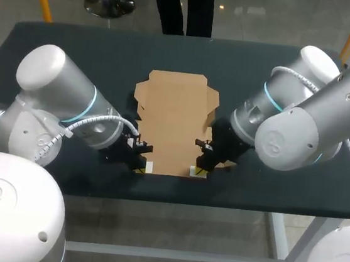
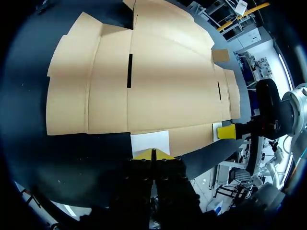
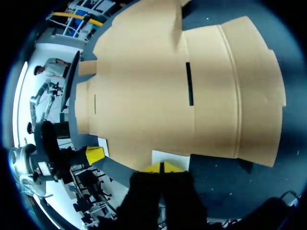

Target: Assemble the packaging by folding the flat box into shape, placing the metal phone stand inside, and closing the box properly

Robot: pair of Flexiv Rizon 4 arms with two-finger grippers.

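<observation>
The flat brown cardboard box (image 1: 175,121) lies unfolded in the middle of the dark table, its flaps spread out. My left gripper (image 1: 141,165) is at the sheet's near left corner and my right gripper (image 1: 201,169) at its near right corner. Seen from the left wrist, the left gripper (image 2: 153,154) is shut, its yellow tips together at a white patch (image 2: 150,142) on the cardboard's near edge. The right gripper (image 3: 162,167) is likewise shut at a white patch (image 3: 170,158). Both hold the cardboard's edge. No metal phone stand is in view.
The dark table (image 1: 58,42) has bare surface left, right and behind the cardboard. Its front edge (image 1: 173,200) runs just below both grippers. Each wrist view shows the other arm's yellow tip (image 2: 226,132) (image 3: 94,154) along the same near edge.
</observation>
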